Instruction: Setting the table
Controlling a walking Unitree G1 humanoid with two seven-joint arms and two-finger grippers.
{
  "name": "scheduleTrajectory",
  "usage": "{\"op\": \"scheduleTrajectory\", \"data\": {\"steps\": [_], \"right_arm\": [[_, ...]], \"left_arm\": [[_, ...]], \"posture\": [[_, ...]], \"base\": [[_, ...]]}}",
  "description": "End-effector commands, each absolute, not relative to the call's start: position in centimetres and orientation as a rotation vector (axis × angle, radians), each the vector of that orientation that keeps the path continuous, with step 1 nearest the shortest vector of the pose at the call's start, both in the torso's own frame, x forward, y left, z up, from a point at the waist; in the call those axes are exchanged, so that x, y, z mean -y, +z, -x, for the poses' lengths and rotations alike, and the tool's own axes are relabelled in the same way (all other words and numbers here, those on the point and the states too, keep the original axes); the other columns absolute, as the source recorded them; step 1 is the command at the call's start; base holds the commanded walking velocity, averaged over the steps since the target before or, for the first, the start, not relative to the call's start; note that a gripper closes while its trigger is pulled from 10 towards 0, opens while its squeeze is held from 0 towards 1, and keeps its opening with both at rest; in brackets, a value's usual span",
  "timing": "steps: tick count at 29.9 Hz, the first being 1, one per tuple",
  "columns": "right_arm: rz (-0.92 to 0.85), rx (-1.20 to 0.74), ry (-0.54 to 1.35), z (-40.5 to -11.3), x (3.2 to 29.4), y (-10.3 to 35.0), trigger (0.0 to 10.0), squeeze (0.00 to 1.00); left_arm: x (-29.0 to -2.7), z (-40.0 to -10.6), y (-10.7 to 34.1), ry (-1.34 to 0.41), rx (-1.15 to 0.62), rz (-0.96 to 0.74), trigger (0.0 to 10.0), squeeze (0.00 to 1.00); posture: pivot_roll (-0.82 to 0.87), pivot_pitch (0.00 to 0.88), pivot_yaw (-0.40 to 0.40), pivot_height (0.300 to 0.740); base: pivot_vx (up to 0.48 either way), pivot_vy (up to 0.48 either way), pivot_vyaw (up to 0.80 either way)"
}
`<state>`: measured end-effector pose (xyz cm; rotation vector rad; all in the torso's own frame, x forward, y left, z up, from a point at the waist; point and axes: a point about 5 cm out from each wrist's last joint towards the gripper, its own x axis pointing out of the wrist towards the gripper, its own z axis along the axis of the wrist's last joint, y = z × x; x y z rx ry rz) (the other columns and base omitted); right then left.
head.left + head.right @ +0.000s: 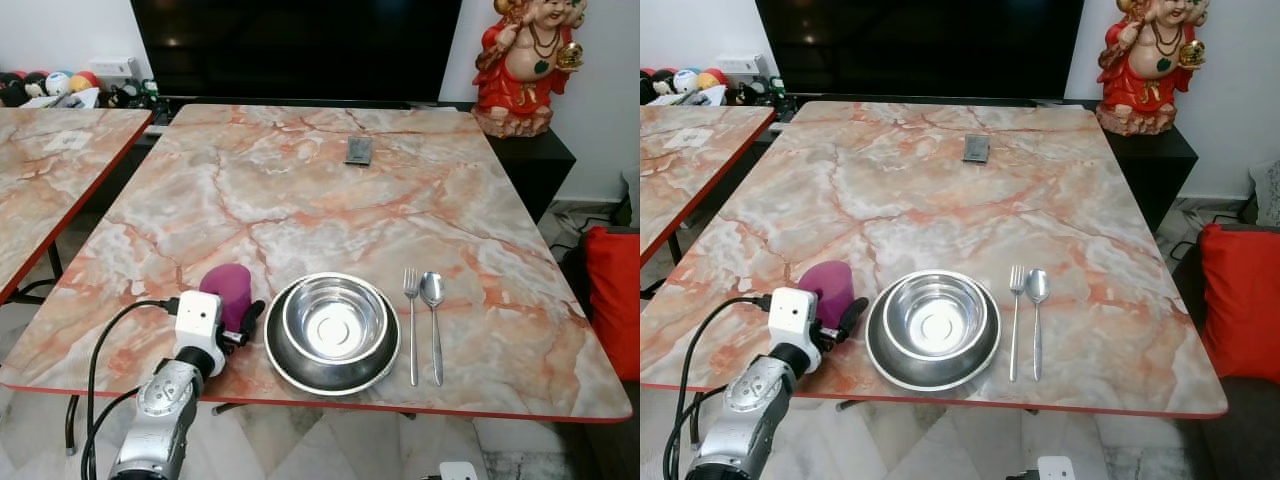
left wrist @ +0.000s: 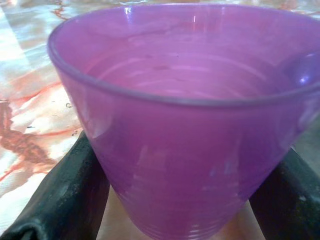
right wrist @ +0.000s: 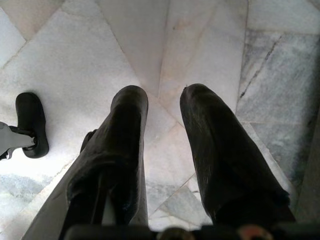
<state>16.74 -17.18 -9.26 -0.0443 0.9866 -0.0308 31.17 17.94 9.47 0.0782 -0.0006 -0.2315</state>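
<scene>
A purple plastic cup [image 1: 226,288] is at the front left of the marble table [image 1: 300,190], just left of a steel plate [image 1: 288,368] that carries a steel bowl [image 1: 335,318]. My left gripper [image 1: 238,318] is shut on the cup. In the left wrist view the cup [image 2: 190,125] sits between the two black fingers [image 2: 65,200]. A fork [image 1: 411,330] and a spoon [image 1: 433,320] lie side by side right of the plate. My right gripper [image 3: 165,95] hangs open over the marble floor, holding nothing.
A small dark flat object [image 1: 358,150] lies near the table's far side. A red statue [image 1: 525,65] stands on a dark cabinet at the back right. A second marble table [image 1: 50,170] is to the left, and a red cushion [image 1: 615,300] to the right.
</scene>
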Motion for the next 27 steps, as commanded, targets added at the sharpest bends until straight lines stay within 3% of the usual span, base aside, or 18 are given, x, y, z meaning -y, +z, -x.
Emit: {"op": "scheduleTrajectory", "data": {"steps": [1, 12, 13, 14, 15, 27], "right_arm": [[0.048, -1.003, -0.027, -16.2, 17.1, -9.5, 10.0, 0.0], [0.052, -1.004, -0.025, -16.24, 17.1, -9.49, 10.0, 0.0], [0.053, -1.003, -0.025, -16.27, 17.11, -9.47, 10.0, 0.0], [0.053, -1.003, -0.025, -16.27, 17.11, -9.47, 10.0, 0.0], [0.053, -1.003, -0.026, -16.28, 17.12, -9.47, 10.0, 0.0], [0.055, -1.005, -0.023, -16.29, 17.14, -9.47, 10.0, 0.0]], "left_arm": [[-17.77, -31.33, 9.39, -0.243, 0.001, -0.103, 10.0, 0.0], [-17.65, -31.32, 9.22, -0.24, 0.003, -0.104, 10.0, 0.02], [-17.61, -31.33, 9.18, -0.24, 0.003, -0.104, 10.0, 0.21], [-17.61, -31.33, 9.18, -0.24, 0.003, -0.104, 10.0, 0.21], [-17.6, -31.34, 9.15, -0.238, 0.003, -0.104, 10.0, 0.36], [-17.63, -31.26, 9.0, -0.236, -0.001, -0.117, 10.0, 0.35]], "posture": [[0.03, 0.09, 0.003, 0.74], [0.03, 0.095, 0.0, 0.74], [0.03, 0.098, -0.002, 0.74], [0.03, 0.098, -0.002, 0.74], [0.03, 0.098, -0.002, 0.74], [0.03, 0.104, -0.005, 0.74]], "base": [[0.0, 0.0, 0.0], [0.0, 0.0, 0.0], [0.0, 0.0, 0.0], [0.0, 0.0, 0.0], [0.0, 0.0, 0.0], [0.0, 0.0, 0.0]]}}
